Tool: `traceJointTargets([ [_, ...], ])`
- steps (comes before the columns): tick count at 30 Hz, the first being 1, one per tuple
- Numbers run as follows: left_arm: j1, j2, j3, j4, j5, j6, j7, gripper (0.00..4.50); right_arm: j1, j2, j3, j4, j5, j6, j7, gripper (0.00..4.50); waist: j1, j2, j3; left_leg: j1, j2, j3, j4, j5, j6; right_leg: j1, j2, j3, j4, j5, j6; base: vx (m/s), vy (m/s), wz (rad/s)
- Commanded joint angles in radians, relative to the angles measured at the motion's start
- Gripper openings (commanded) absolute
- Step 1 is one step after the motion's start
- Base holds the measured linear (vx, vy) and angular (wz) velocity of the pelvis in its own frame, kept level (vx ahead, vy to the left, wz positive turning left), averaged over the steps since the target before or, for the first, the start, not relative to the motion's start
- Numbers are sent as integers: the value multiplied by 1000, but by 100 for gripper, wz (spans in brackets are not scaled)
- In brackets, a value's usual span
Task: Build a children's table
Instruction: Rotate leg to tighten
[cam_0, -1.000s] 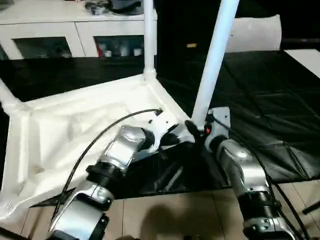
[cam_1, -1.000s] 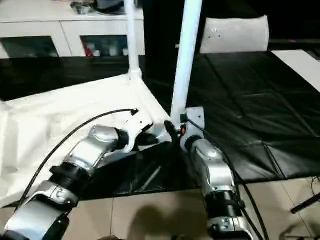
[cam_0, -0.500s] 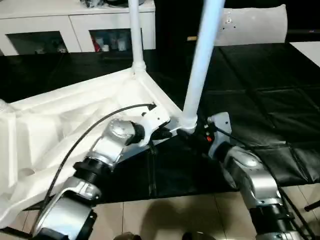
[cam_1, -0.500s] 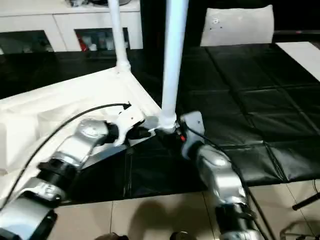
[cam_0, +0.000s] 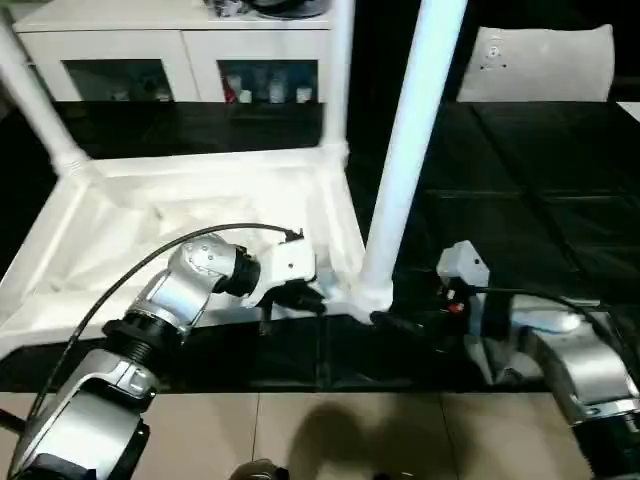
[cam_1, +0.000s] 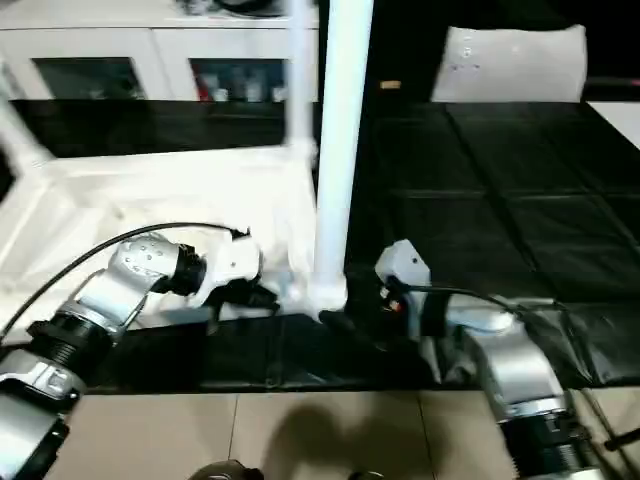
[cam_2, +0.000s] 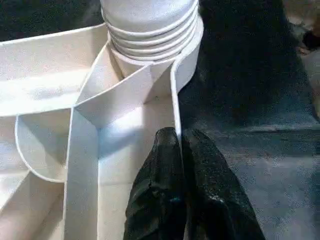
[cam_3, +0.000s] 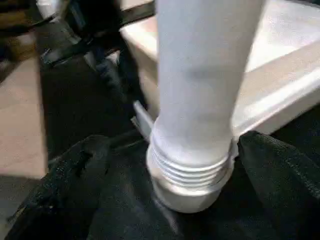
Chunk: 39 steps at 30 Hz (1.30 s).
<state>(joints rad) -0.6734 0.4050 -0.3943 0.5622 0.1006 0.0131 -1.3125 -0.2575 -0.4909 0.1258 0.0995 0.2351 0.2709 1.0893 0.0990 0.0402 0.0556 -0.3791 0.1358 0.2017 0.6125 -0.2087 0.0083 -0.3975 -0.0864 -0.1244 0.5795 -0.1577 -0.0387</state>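
The children's table lies upside down on a black mat, its white tabletop (cam_0: 190, 210) showing the ribbed underside. Three white legs stand in corner sockets: near right (cam_0: 410, 160), far right (cam_0: 340, 80) and far left (cam_0: 30, 90). My left gripper (cam_0: 305, 296) is shut on the tabletop's rim, one fingertip inside and one outside, just short of the near right socket (cam_2: 150, 55). My right gripper (cam_3: 172, 145) is open at that leg's ribbed base (cam_3: 192, 165). One finger (cam_3: 65, 185) stands on each side of the leg, with gaps.
A white cabinet (cam_0: 170, 70) with glass doors runs along the back. A white panel (cam_0: 545, 60) leans at the back right. The black mat (cam_0: 540, 220) spreads to the right, and pale floor tiles (cam_0: 330, 440) lie in front. A black cable (cam_0: 150, 265) loops over my left forearm.
My right gripper has opened wider at the near right leg's base and its arm has turned to reach in from the right. The leg now stands more upright. The view has shifted. The left gripper stays shut.
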Motion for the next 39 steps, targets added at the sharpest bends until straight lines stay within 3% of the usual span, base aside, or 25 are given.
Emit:
traceJointTargets([
  [1, -13, 15, -52, -22, -17, -45, -121, 0, -43, -27, -3, 13, 27, -7, 60, 443, 3, -12, -72, 21, 116, -53, -77, -154, 54, 53, -114, 80, -58, -236, -181, 0, 0, 0],
  [2, -14, 18, -57, -24, -19, -53, -135, 0, -48, -29, -3, 18, 34, -7, 69, 417, 3, -11, -73, 21, 117, -52, -76, -143, 60, 50, -111, 79, -56, -230, -182, 0, 0, 0],
  [3, -14, 20, -66, -31, -19, -57, -154, 0, -56, -29, -1, 22, 43, -3, 86, 409, 3, -18, -73, 22, 118, -51, -76, -140, 62, 50, -111, 79, -56, -230, -183, 0, 0, 0],
  [5, -14, 24, -81, -40, -17, -72, -188, 0, -72, -28, 4, 29, 68, 11, 123, 405, 16, -10, -74, 23, 119, -50, -73, -133, 67, 47, -113, 79, -55, -233, -185, 0, 0, 0],
  [7, -14, 24, -86, -43, -17, -78, -199, 0, -77, -26, 8, 30, 80, 22, 139, 371, 21, -15, -75, 24, 122, -51, -75, -131, 68, 48, -112, 79, -55, -233, -183, 0, 0, 0],
  [15, -13, 17, -93, -41, -20, -92, -208, 0, -77, -14, 39, 20, 115, 76, 188, 320, 35, -16, -75, 25, 120, -51, -75, -135, 49, 46, -114, 80, -57, -267, -168, 0, 0, 0],
  [16, -13, 16, -93, -40, -20, -94, -208, 0, -77, -13, 41, 19, 118, 79, 191, 296, 38, -15, -75, 25, 121, -51, -75, -133, 49, 46, -115, 80, -57, -268, -167, 0, 0, 0],
  [25, -5, 20, -96, -52, -26, -96, -222, 0, -81, 11, 66, 27, 127, 100, 206, 219, 39, -18, -76, 24, 120, -52, -76, -139, 34, 46, -115, 79, -56, -276, -158, 0, 0, 0],
  [31, -5, 10, -83, -42, -27, -83, -194, 0, -58, 15, 73, -10, 149, 140, 209, 206, 39, -19, -76, 23, 119, -52, -75, -130, 38, 47, -116, 79, -57, -289, -150, 0, 0, 0],
  [32, -4, 7, -79, -41, -25, -78, -182, 0, -49, 19, 72, -23, 156, 149, 200, 206, 40, -12, -76, 24, 120, -53, -75, -129, 36, 45, -115, 79, -56, -285, -151, 0, 0, 0],
  [33, -3, 6, -77, -40, -25, -74, -175, 0, -43, 23, 71, -32, 161, 155, 193, 206, 39, -14, -76, 24, 121, -52, -76, -130, 37, 45, -113, 79, -59, -282, -148, 0, 0, 0],
  [36, -4, -17, -56, -29, -15, -26, -97, 0, -2, 63, 58, -78, 175, 182, 113, 206, 38, -6, -75, 25, 122, -55, -78, -146, 27, 45, -114, 79, -58, -270, -152, 0, 0, 0],
  [37, -6, -22, -52, -25, -11, -15, -79, 0, 3, 74, 55, -82, 170, 178, 93, 206, 37, -11, -73, 25, 120, -56, -79, -170, 17, 45, -117, 79, -63, -300, -147, 0, 0, 0],
  [39, -16, -54, -24, -3, -3, 39, 14, 0, 30, 131, 46, -87, 128, 165, -30, 206, 30, -6, -65, 28, 118, -56, -84, -215, -4, 40, -116, 81, -77, -372, -133, 0, 0, 0],
])
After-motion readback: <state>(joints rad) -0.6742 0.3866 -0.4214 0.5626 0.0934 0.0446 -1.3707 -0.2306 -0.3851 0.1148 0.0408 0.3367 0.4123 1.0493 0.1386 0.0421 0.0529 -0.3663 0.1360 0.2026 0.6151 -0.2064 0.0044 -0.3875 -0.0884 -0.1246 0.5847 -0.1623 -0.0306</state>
